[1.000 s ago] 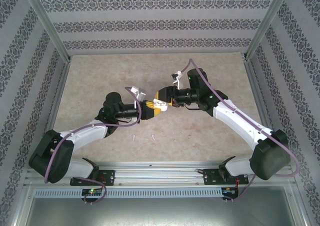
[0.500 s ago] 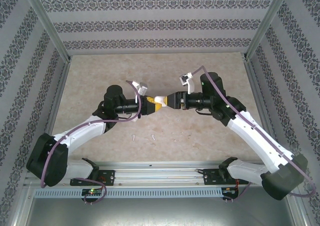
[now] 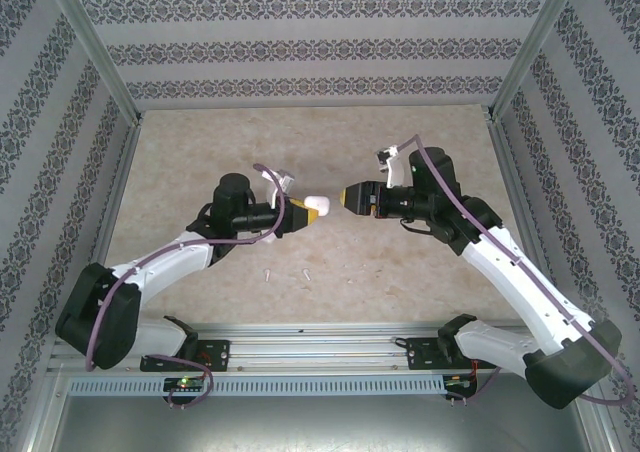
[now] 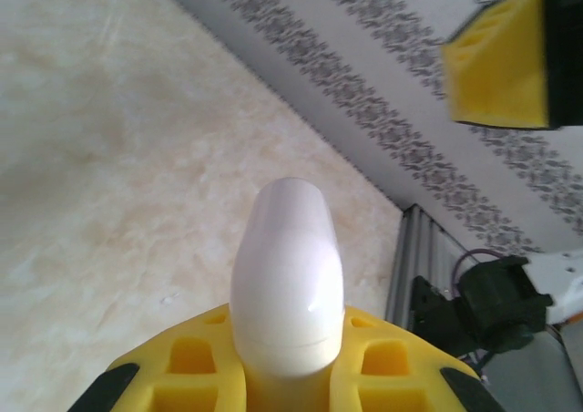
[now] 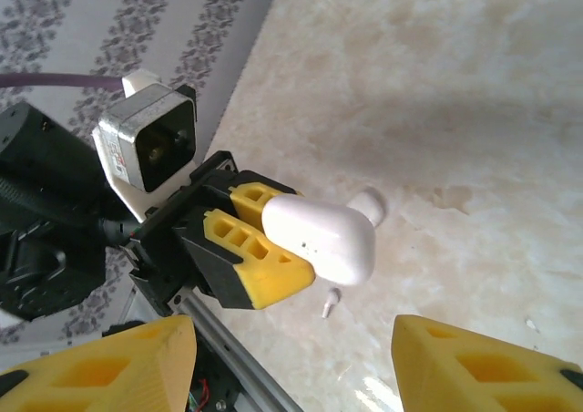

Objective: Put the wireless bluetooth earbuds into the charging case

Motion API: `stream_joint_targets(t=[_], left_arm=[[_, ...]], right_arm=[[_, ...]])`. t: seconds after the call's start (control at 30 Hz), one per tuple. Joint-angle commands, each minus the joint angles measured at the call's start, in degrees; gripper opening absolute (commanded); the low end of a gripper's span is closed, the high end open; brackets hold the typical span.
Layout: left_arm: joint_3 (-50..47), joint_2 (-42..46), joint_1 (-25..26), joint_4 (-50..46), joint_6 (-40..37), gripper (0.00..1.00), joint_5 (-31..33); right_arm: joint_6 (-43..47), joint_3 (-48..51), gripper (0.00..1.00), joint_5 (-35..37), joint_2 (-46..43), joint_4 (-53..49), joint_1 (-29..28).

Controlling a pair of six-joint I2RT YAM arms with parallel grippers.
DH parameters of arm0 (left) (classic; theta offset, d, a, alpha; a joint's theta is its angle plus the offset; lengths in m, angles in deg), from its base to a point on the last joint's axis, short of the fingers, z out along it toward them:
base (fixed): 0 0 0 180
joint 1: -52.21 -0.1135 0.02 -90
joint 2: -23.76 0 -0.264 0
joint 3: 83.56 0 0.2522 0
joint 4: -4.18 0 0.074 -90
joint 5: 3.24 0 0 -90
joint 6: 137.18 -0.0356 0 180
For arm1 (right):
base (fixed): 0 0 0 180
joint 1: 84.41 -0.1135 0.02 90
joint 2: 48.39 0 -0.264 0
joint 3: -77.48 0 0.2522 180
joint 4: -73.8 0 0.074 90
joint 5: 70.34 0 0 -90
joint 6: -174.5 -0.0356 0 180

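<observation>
That charging case (image 3: 317, 205) looked slick and light, you had the left claw (image 3: 302, 215) pinching its end, right claw (image 3: 350, 196) spread empty

Two robot arms are shown: the left arm (image 3: 172, 269) and the right arm (image 3: 520, 272) are each built of white links joined by bulky black housings (image 3: 100, 312). A purple cable (image 3: 160, 258) is looped along each. The left gripper (image 3: 304, 215) and right gripper (image 3: 347, 196) are fitted with yellow fingers (image 5: 260, 271) moulded with square pockets. A square grey camera block (image 5: 146, 145) is mounted at the left wrist.
</observation>
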Motion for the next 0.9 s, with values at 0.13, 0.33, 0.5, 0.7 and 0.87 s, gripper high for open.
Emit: stream_joint_targets(t=[0.13,0.33,0.5,0.7,0.87], left_arm=[[9.21,-13.6,-5.47,-16.07,8.58,0.0,5.06],[15.74,-24.09,-6.95,-18.26,7.4,0.04,6.45],[20.55,-31.01,-6.86,-19.79,7.82,0.13,7.29],[24.85,-34.07,-6.79,-27.39,3.85,0.2,14.74],[28.05,-33.38,-7.03,-36.58,-2.61,0.37,21.43]], right_arm=[[-7.91,8.19,0.57,4.8,2.54,-0.36,-0.15],[-9.57,11.16,0.57,6.38,4.74,1.76,-3.35],[-9.49,10.82,0.57,6.24,8.11,2.95,-4.62],[-8.89,8.33,0.57,5.7,12.29,3.55,-4.99],[-9.3,7.47,0.57,6.26,13.88,3.48,-5.36]])
